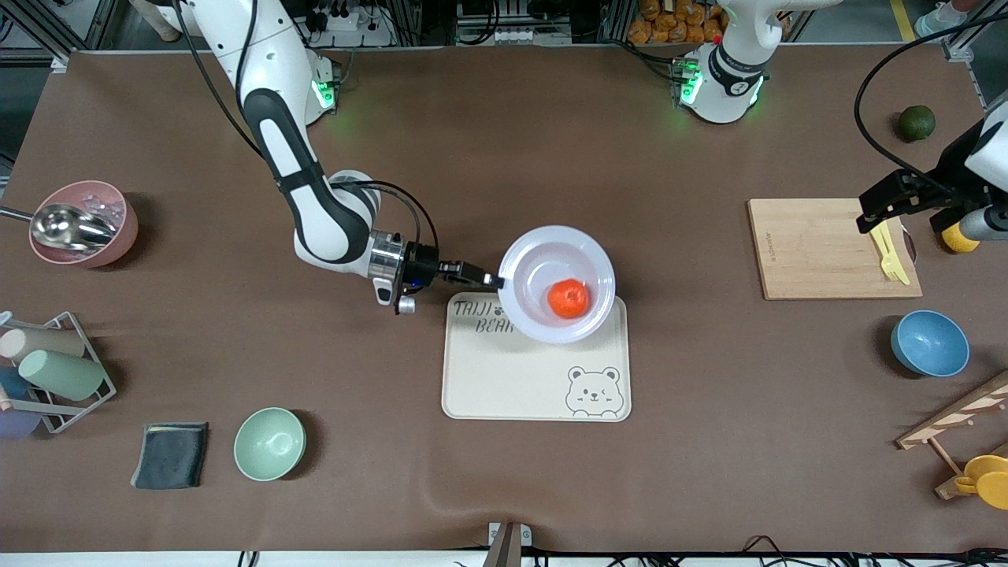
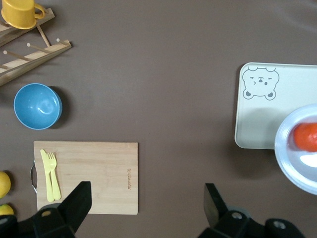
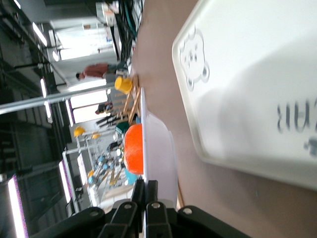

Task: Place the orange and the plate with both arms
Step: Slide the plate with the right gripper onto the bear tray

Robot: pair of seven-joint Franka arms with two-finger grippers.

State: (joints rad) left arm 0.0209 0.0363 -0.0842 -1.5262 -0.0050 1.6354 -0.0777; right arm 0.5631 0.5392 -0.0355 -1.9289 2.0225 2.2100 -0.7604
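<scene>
Before my front camera is the cream bear tray [image 1: 535, 370], lying flat on the worktop. Over its corner farthest from that camera, on the left arm's side, I see the plate [image 1: 557, 283] with the orange [image 1: 568, 299] sitting in its well. My right tool [image 1: 482, 277] has its fingers pressed together on the plate's rim, on the edge toward the right arm's end of the worktop, so the plate reaches out from the tool toward the left arm's end. I judge the coming move turns on that: the plate overhangs the tray's far edge and is not yet centred, so it needs to shift nearer the front camera and toward the printed bear before I let go.

In the right wrist view the plate [image 3: 158, 153] runs edge-on out of the fingers with the orange [image 3: 133, 148] resting in it. I cannot tell whether the plate's underside touches the tray or hangs just above it.

Farther off, toward the left arm's end, my left tool [image 2: 146, 203] waits with fingers spread wide and nothing between them, over the bamboo cutting board [image 1: 831, 248] carrying a yellow fork [image 1: 890, 256]. The right arm is plainly the nearer one to the plate.
</scene>
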